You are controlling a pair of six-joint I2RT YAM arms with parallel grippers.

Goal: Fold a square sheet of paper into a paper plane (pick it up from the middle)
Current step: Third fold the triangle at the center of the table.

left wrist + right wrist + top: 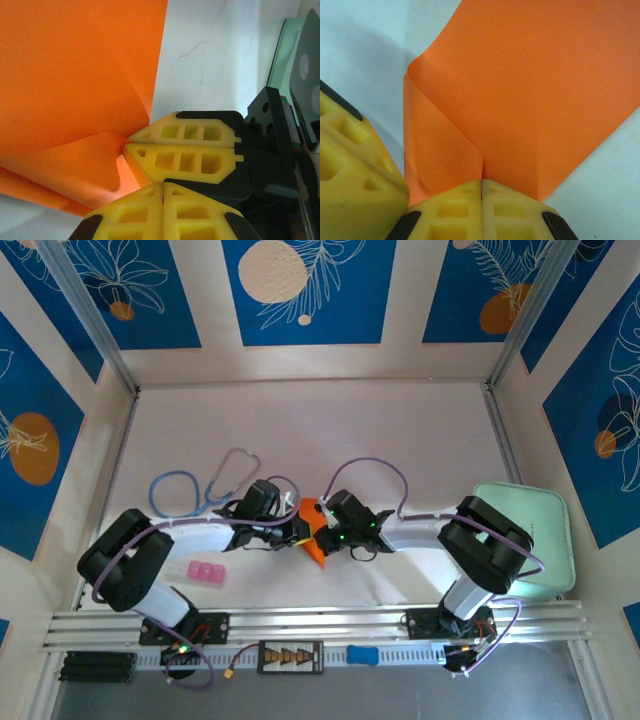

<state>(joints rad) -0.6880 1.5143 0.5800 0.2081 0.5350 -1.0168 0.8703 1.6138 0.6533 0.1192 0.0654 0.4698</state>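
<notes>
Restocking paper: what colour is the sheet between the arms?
Plain bright orange; the sheet shows best in the right wrist view.

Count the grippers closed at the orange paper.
2. The right gripper is shut on the orange paper at its crease; the left gripper is shut right beside it, mid-table; whether it pinches paper is unclear.

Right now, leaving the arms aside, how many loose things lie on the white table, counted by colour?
Orange: 1, the sheet of paper
Blue: 1, the stethoscope
Pink: 1, the small block
Pale green: 1, the tray
Total: 4
</notes>
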